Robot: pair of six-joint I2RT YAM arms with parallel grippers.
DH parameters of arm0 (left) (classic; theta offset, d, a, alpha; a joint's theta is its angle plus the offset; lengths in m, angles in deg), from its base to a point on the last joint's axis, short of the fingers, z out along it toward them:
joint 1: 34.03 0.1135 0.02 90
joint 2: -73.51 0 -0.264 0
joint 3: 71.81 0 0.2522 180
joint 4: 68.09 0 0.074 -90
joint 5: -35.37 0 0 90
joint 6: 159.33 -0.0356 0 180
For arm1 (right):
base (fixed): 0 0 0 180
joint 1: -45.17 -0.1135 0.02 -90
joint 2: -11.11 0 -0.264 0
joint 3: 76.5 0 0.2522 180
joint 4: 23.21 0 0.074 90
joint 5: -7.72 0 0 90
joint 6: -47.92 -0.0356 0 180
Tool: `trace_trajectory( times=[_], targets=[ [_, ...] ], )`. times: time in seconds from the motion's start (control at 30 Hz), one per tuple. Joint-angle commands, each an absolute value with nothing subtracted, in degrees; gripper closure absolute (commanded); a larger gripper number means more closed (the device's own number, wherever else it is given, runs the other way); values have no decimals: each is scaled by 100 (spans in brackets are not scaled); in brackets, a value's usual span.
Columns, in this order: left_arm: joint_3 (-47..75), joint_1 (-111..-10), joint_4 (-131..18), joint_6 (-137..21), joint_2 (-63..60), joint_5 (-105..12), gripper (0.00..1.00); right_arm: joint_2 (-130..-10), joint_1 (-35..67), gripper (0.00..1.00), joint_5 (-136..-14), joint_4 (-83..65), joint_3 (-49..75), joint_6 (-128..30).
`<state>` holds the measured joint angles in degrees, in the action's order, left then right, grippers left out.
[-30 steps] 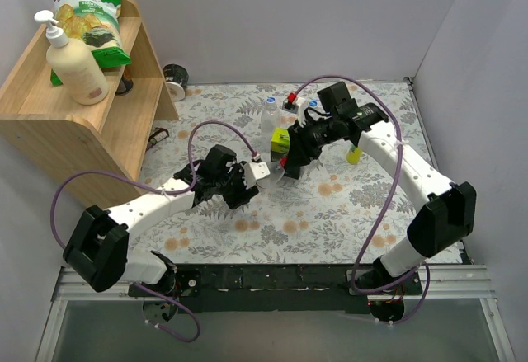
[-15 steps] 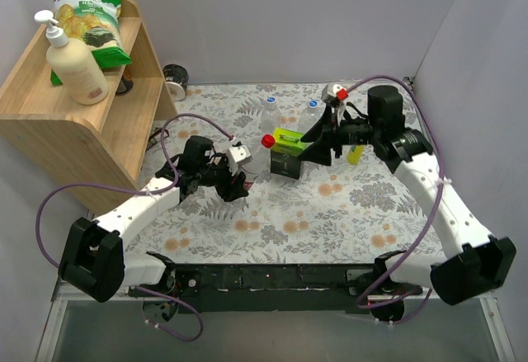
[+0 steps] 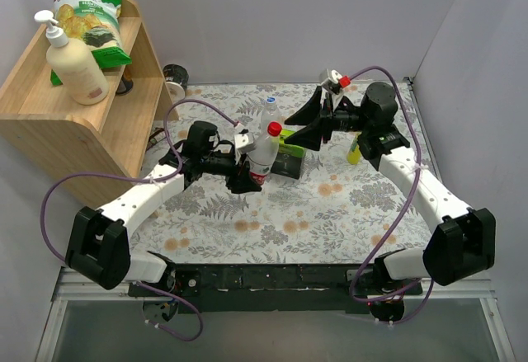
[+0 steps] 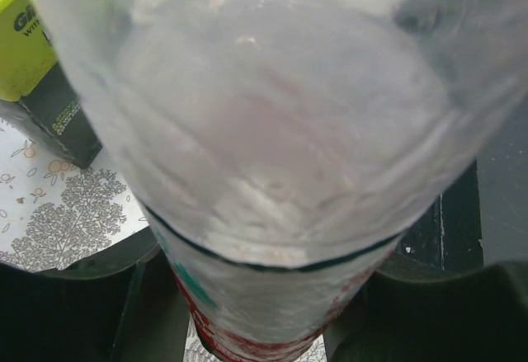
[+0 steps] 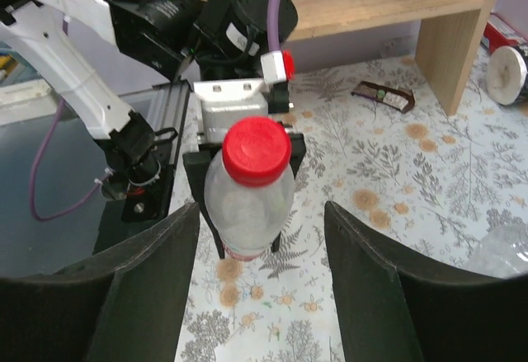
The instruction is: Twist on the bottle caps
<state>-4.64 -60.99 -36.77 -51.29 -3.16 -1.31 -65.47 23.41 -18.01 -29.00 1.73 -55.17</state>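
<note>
A clear bottle (image 3: 261,157) with a red-and-white label (image 4: 247,321) stands upright in my left gripper (image 3: 245,170), which is shut on its lower body. A red cap (image 3: 274,129) sits on its neck, seen from above in the right wrist view as the red cap (image 5: 256,149). My right gripper (image 3: 299,127) hangs open just right of that cap, apart from it, with nothing between its fingers (image 5: 140,296). A second clear bottle (image 3: 269,113) with a blue cap (image 3: 270,98) stands behind.
A green-and-black box (image 3: 289,156) lies right of the held bottle. A yellow squeeze bottle (image 3: 354,152) stands under the right arm. The wooden shelf (image 3: 124,123) at left carries a cream pump bottle (image 3: 73,58) and a chip bag (image 3: 91,11). A tape roll (image 3: 176,79) lies at the back.
My right gripper has let go of the red cap, opened and moved up. The left gripper has carried the capped bottle a little to the right.
</note>
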Motion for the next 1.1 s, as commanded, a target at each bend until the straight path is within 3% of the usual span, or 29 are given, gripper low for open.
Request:
trace_trajectory(
  times=[0.0, 0.67, 0.83, 1.07],
  targets=[
    [-242, -6110, -3587, -5175, -366, 162, 100, -6684, 2346, 31, -1697, -4416, 239, -6536],
    [171, -6250, -3368, -5624, -806, 21, 100, -7414, 2073, 36, -1759, -5111, 731, -7408],
    [233, -6268, -3429, -5597, -867, -5, 100, -7485, 2056, 44, -1645, -4997, 749, -7346],
    [215, -6268, -3561, -5518, -850, 4, 100, -7380, 2012, 46, -1820, -4812, 538, -7153]
  ],
)
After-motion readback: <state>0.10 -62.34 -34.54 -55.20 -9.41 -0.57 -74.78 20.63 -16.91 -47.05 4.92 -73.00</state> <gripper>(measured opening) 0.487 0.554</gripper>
